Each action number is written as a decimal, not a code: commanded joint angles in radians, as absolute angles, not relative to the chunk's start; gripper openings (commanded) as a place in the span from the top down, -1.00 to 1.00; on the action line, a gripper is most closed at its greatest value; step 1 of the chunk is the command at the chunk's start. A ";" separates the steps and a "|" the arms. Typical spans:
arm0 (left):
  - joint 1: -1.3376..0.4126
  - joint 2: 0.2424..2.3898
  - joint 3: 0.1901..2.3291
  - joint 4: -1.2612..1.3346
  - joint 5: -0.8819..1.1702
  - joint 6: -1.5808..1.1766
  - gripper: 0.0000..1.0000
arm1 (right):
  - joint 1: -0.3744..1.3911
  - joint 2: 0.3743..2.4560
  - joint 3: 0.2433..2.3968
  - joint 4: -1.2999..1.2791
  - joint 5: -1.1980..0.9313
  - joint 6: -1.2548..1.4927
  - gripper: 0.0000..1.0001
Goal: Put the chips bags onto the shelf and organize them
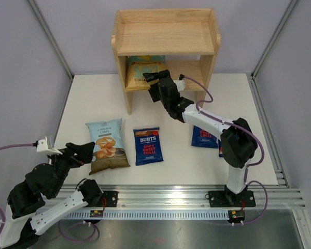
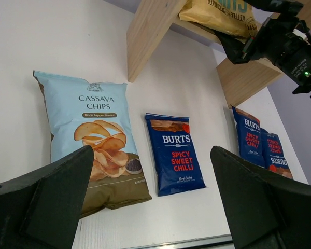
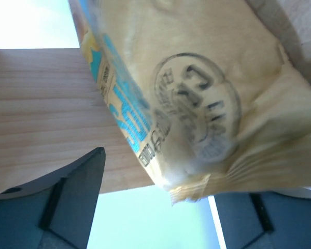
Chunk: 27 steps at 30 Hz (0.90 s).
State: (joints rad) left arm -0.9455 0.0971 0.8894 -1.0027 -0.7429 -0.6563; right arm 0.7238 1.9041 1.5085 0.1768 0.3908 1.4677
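The wooden shelf (image 1: 166, 36) stands at the back of the table. The yellow bag (image 1: 141, 67) stands on the left of its lower tier. My right gripper (image 1: 154, 78) is at the bag's right front corner; in the right wrist view (image 3: 176, 176) its jaws stand wide apart around the yellow bag's (image 3: 197, 93) lower edge. The Cassava Chips bag (image 1: 108, 144) and one Burts bag (image 1: 147, 146) lie flat at the front. Two more Burts bags (image 1: 205, 136) overlap under the right arm. My left gripper (image 1: 87, 150) is open and empty, left of the Cassava bag (image 2: 90, 140).
The shelf's top tier is bare wood. An aluminium rail (image 1: 186, 197) runs along the table's front edge with both arm bases on it. Grey walls close the back and sides. The shelf's side panel (image 2: 145, 36) stands behind the Cassava bag.
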 commanded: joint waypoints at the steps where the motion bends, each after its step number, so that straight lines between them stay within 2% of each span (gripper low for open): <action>1: -0.945 0.109 0.897 -1.002 -0.810 -0.687 -0.98 | 0.736 1.821 1.473 0.112 0.410 1.457 -0.77; 6: -0.945 0.263 0.930 -1.087 -0.909 -0.744 -0.98 | 0.735 1.729 1.401 0.083 0.434 1.453 -0.99; 11: -0.945 0.530 0.971 -1.132 -0.917 -0.781 -0.98 | 0.726 1.579 1.260 0.097 0.440 1.408 -0.99; 15: -0.939 0.659 0.954 -1.028 -0.821 -0.789 -0.98 | 0.710 1.416 1.128 0.121 0.440 1.277 -0.99; 20: -0.616 0.724 0.881 -0.769 -0.485 -0.598 -0.98 | 0.706 1.116 0.918 0.111 0.379 0.908 -0.99; 21: -0.498 0.727 0.856 -0.746 -0.371 -0.566 -0.98 | 0.704 1.068 0.849 0.101 0.342 0.869 -0.99; 25: -0.288 0.724 0.793 -0.667 -0.243 -0.535 -0.98 | 0.699 0.823 0.691 0.052 0.194 0.658 -0.99; 27: -0.212 0.721 0.758 -0.635 -0.219 -0.541 -0.98 | 0.699 0.703 0.666 -0.067 0.125 0.571 -0.99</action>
